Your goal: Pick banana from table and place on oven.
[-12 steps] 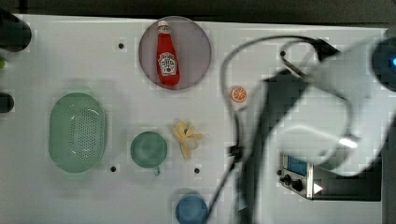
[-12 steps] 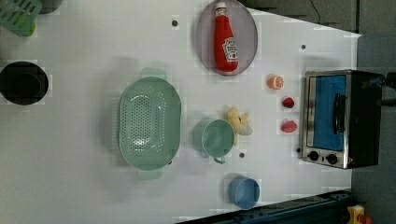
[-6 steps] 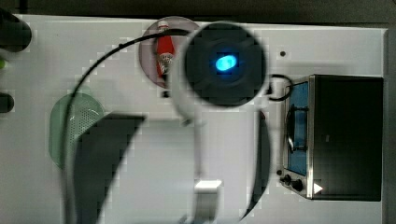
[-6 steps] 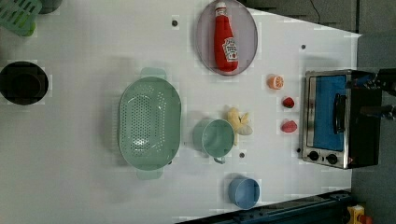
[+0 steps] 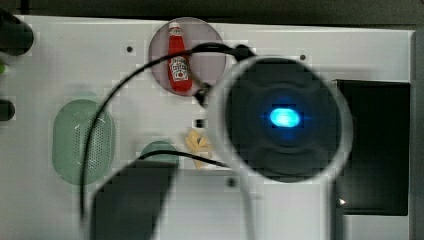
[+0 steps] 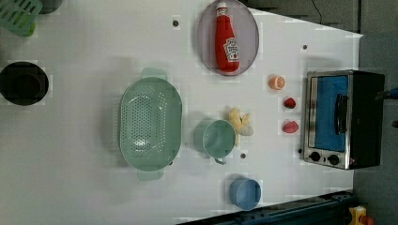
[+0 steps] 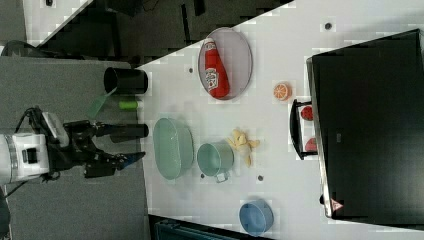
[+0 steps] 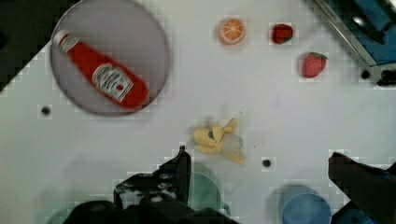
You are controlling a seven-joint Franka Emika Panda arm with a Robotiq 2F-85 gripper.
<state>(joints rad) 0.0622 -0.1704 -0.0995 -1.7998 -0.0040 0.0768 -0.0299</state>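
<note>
White desk [image 6: 94,187], flat, with small dark screw holes, is seen carrying the whole lot.

One banana [image 6: 241,123], pale yellow, part-peeled with splayed strips, is recorded lying on the desk just beside the green cup [image 6: 218,138], on the side toward the oven [image 6: 345,119]. It is also seen in the top view [image 5: 197,144], the right view [image 7: 242,142] and the wrist view [image 8: 217,140]. It is gripped by nothing.

One oven, with black top, silver front and bluish glass door, is placed at the left view's right edge; its top is bare in the right view [image 7: 370,125].

One ketchup bottle [image 6: 226,38] is laid on one grey oval plate [image 6: 251,42]. One green colander [image 6: 149,123] is set beside the cup. One blue cup [image 6: 245,193] is noted near the desk's edge. One orange slice [image 6: 277,82] and two strawberries [image 6: 289,103] [image 6: 290,127] are counted in front of the oven door. One black round container [image 6: 23,83] is noted at the left view's left.

One gripper [image 7: 127,145] is shown in the right view high above the desk, jaws parted and holding nothing. In the top view the arm [image 5: 285,117] covers the middle of the desk, hiding the fruit that the left view shows. In the wrist view the dark fingers [image 8: 180,170] are seen with the banana between and beyond them.
</note>
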